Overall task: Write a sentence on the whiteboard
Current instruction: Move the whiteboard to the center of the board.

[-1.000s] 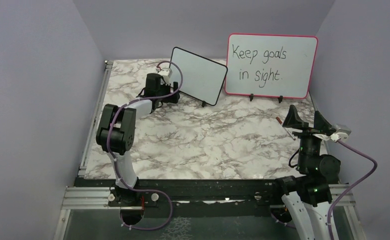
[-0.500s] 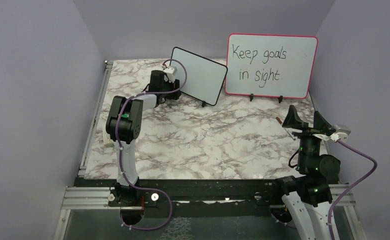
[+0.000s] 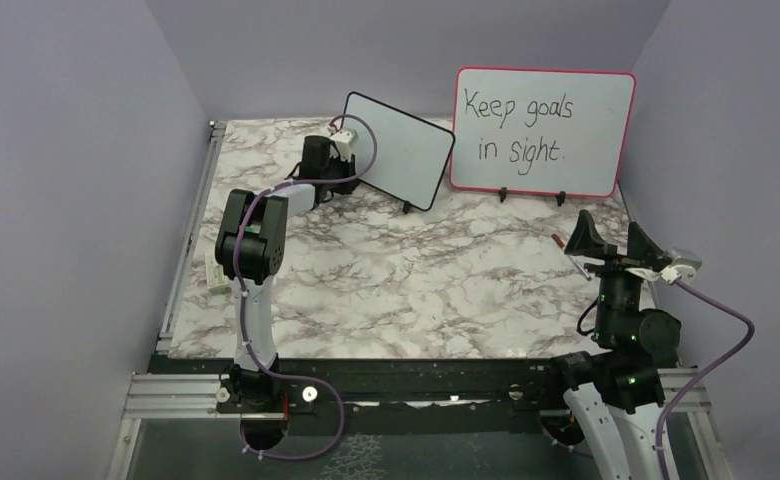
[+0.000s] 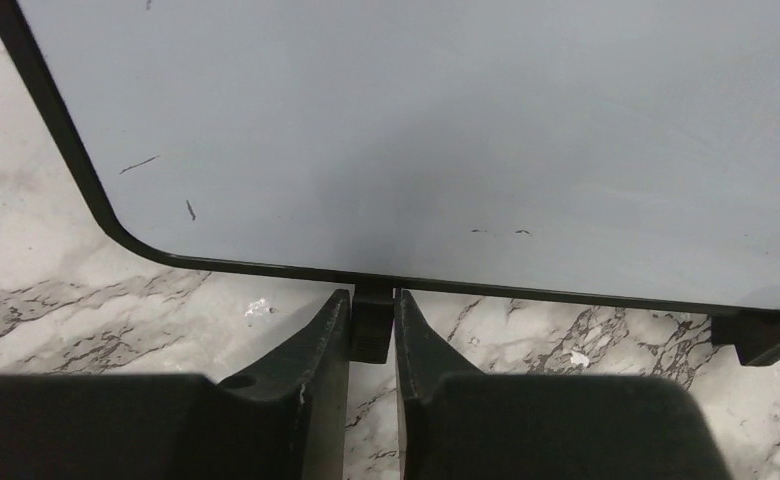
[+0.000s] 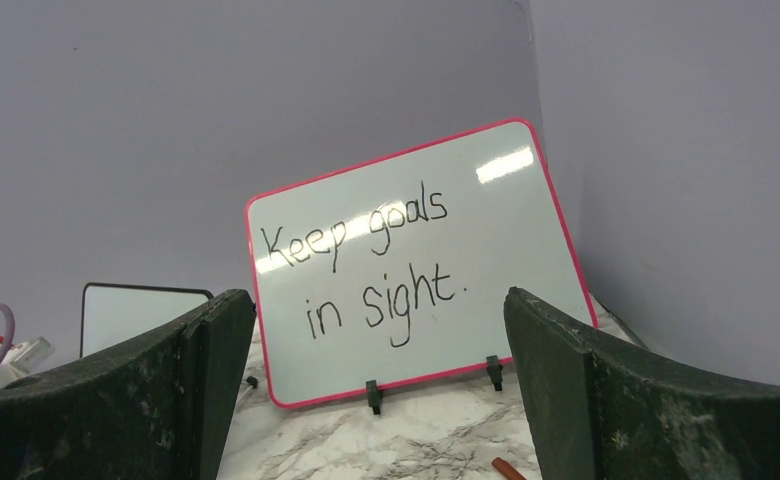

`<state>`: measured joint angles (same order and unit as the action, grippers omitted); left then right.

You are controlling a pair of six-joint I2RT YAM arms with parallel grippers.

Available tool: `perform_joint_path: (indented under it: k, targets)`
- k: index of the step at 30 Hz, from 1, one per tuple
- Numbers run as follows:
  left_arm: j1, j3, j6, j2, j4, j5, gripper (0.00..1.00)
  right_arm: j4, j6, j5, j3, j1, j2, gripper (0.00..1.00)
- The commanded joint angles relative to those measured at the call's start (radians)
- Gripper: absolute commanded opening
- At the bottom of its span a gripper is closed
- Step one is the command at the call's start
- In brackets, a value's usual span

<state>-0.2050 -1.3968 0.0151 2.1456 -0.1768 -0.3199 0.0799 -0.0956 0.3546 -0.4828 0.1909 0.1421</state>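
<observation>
The whiteboard (image 3: 398,152), black-framed with rounded corners, stands tilted at the back of the marble table. Its face (image 4: 466,130) carries only a few tiny dark marks, and no sentence shows on it. My left gripper (image 3: 344,172) is low at the board's bottom left edge. In the left wrist view the left gripper (image 4: 373,297) has its jaws shut on the board's small black foot (image 4: 372,330). A second foot (image 4: 761,335) sits to the right. My right gripper (image 3: 609,225) hangs wide open at the right side, pointing up, holding nothing. From the right wrist view the whiteboard (image 5: 131,315) peeks out at far left.
A larger pink-framed board (image 3: 543,130) reading "Keep goals in sight" stands at the back right, and its face (image 5: 406,270) is in the middle of the right wrist view. A reddish-brown pen (image 3: 560,240) lies on the table just left of the right gripper. A small white object (image 3: 216,278) lies by the table's left edge.
The left arm reached further toward the whiteboard and its jaws narrowed onto the foot. The right arm has not moved.
</observation>
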Motion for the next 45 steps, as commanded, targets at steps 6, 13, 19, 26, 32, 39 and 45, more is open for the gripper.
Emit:
perform_joint_path:
  k: [6, 13, 19, 26, 32, 39, 45]
  targets:
    - [-0.004, 0.072, -0.006, -0.052, -0.015, -0.024, 0.03, 0.006, 0.003, 0.022, 0.01, 0.007, -0.028, 1.0]
    - [-0.053, 0.191, 0.061, -0.134, -0.043, 0.096, 0.0, 0.002, -0.008, 0.027, 0.008, 0.02, -0.048, 1.0]
    - [-0.127, 0.292, 0.214, -0.22, -0.046, 0.267, 0.0, -0.009, -0.016, 0.05, 0.004, 0.032, -0.072, 1.0]
    - [-0.228, 0.447, 0.377, -0.323, -0.044, 0.45, 0.0, -0.015, -0.019, 0.066, 0.003, 0.064, -0.092, 1.0]
    - [-0.319, 0.58, 0.526, -0.429, 0.002, 0.583, 0.0, -0.02, -0.021, 0.088, 0.003, 0.087, -0.116, 1.0]
    - [-0.417, 0.661, 0.681, -0.53, 0.073, 0.657, 0.0, -0.026, -0.024, 0.106, 0.0, 0.116, -0.134, 1.0]
    - [-0.541, 0.694, 0.798, -0.582, 0.127, 0.75, 0.0, -0.034, -0.029, 0.113, -0.005, 0.132, -0.136, 1.0]
